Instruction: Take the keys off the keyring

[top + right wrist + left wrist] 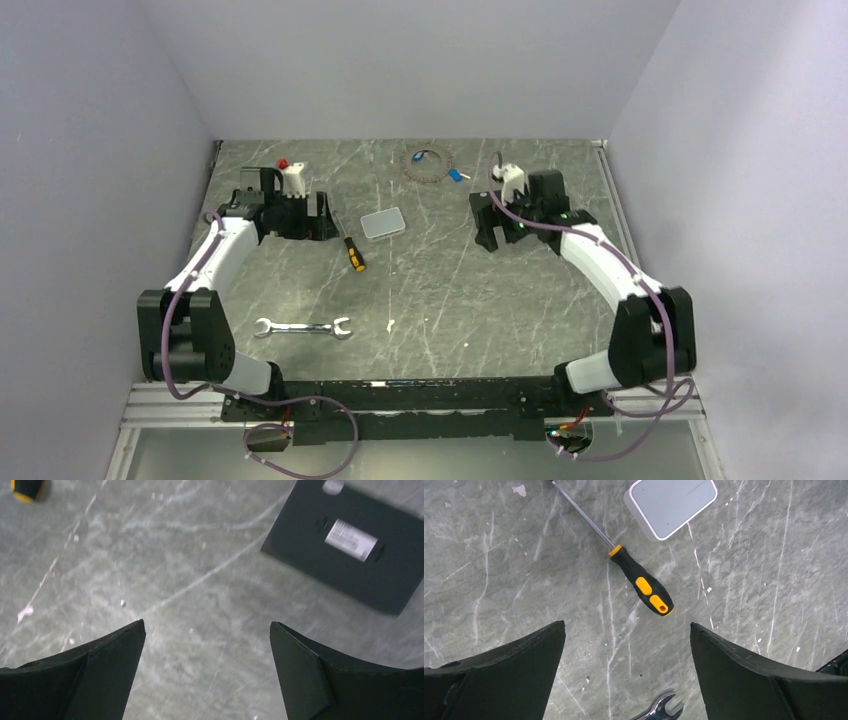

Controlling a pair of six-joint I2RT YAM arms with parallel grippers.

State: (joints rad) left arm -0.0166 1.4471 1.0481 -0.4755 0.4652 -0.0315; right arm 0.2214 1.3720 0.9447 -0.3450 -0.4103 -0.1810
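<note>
The keyring (426, 164) lies flat at the far middle of the table, a thin grey ring with a dark toothed rim. One blue-headed key (421, 155) lies inside the ring. Another blue-headed key (456, 174) lies just outside its right rim; I cannot tell if it is attached. My left gripper (318, 218) (626, 625) is open and empty, to the near left of the ring. My right gripper (487, 222) (207, 622) is open and empty, to the near right of the ring. Neither wrist view shows the ring or the keys.
A yellow-and-black screwdriver (352, 250) (641, 582) lies near the left gripper, beside a small grey box (383, 222) (671, 505). A silver wrench (302, 328) (659, 711) lies near left. A black plate with a white label (350, 540) shows in the right wrist view.
</note>
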